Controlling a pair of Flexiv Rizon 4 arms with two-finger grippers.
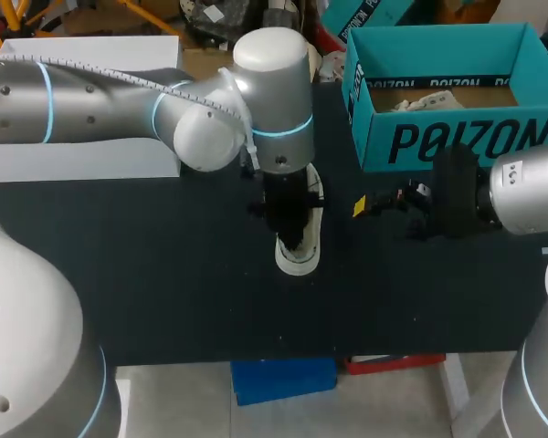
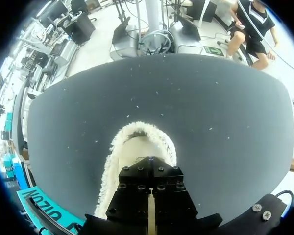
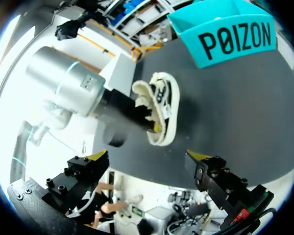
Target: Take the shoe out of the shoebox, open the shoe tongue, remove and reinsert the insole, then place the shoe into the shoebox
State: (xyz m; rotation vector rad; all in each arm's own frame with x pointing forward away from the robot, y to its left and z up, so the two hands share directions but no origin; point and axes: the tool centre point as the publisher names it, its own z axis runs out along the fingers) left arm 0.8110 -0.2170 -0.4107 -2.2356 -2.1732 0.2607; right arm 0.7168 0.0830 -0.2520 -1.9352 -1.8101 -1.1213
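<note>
A cream shoe (image 1: 299, 254) with a fleecy lining lies on the black table (image 1: 164, 274), in the middle. My left gripper (image 1: 292, 230) comes straight down into its opening. In the left wrist view that gripper (image 2: 151, 166) is shut, its tips buried inside the shoe (image 2: 113, 152), so what they pinch is hidden. My right gripper (image 1: 374, 205) hovers just right of the shoe, open and empty. In the right wrist view the shoe (image 3: 164, 103) lies ahead of the open right gripper (image 3: 148, 155), with the left gripper (image 3: 149, 122) in it. The teal shoebox (image 1: 438, 137) stands at the back right.
The open shoebox (image 3: 230, 36) has another light-coloured shoe inside, and a corner of this box (image 2: 44, 210) shows beside the left gripper. A white box (image 1: 82, 155) stands at the back left behind my left arm. Bare table lies in front of the shoe.
</note>
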